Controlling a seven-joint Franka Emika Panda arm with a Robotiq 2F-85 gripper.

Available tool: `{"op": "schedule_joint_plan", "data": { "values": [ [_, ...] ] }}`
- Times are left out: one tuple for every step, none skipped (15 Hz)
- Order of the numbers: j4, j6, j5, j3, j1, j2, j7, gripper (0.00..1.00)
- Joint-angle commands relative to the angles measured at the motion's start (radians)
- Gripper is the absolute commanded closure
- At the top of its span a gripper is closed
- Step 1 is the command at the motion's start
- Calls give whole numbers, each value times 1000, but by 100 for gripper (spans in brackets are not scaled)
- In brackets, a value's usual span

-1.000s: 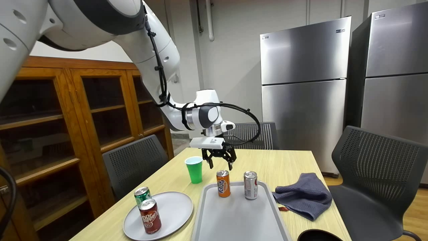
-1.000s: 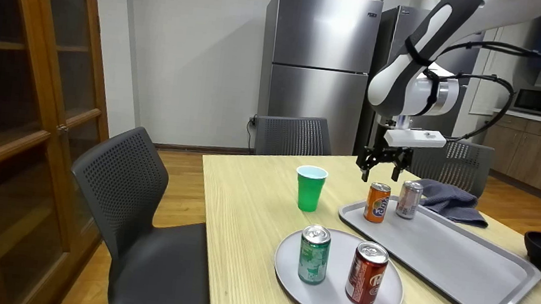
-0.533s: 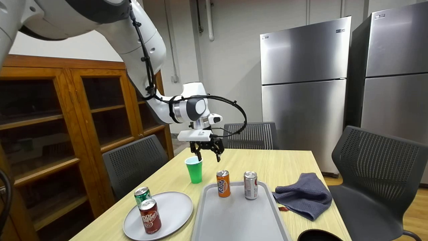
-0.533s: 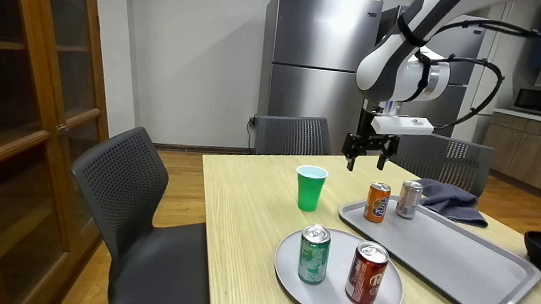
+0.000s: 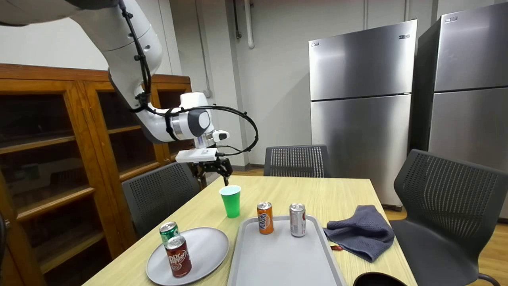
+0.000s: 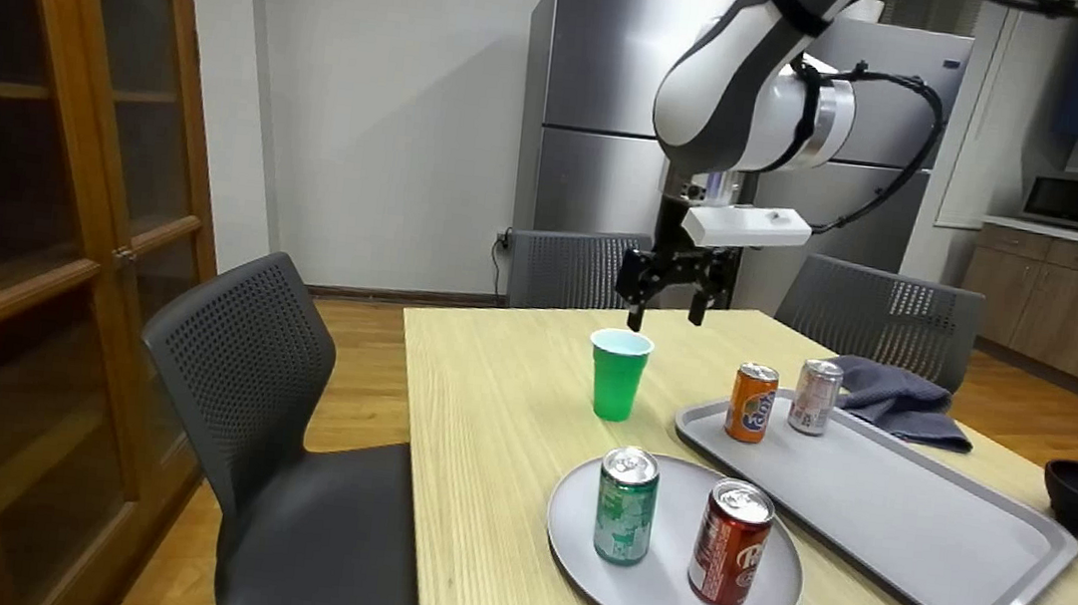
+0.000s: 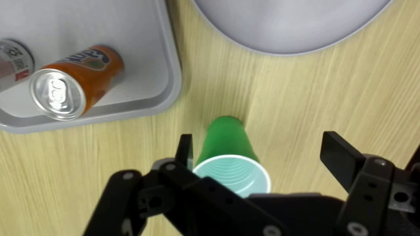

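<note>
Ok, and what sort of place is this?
Probably a shared kitchen or break room: there are two big steel fridges, a microwave on a counter, and office-style chairs around the table.

Beyond the far edge of the table (image 6: 487, 417), steel refrigerators (image 6: 639, 63) stand before a pale wall (image 6: 392, 77); past a side edge, a wooden cabinet (image 6: 92, 155), apparently glass-fronted.

Bright, shadowed diagonally across the wall (image 6: 397, 127); softly blurred in the wrist view, glaring off the orange can's lid (image 7: 58, 94).
</note>
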Motion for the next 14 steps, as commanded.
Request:
{"op": "schedule_joint_plan", "data": {
  "values": [
    [-77,-2,-39,45,47,-68,28,0],
    [-84,-6,-38,62,61,-74,24,0],
    [-94,-5,-38,77,73,-79,22,0],
    [-100,-8,-37,91,86,-83,21,0],
    [-108,-7,-35,104,95,-86,17,0],
    [-112,-10,-36,116,105,-88,17,0],
    [-117,-14,-36,126,115,-90,18,0],
    [-123,-15,-37,134,123,-90,18,0],
    [-129,-19,-41,139,131,-91,20,0],
    [-136,-22,-44,143,137,-89,22,0],
    [-142,-25,-47,146,142,-87,26,0],
    [-151,-25,-46,148,145,-86,27,0],
    [-160,-20,-55,144,151,-85,36,0],
    [-170,-15,-62,141,154,-85,44,0]
  ]
}}
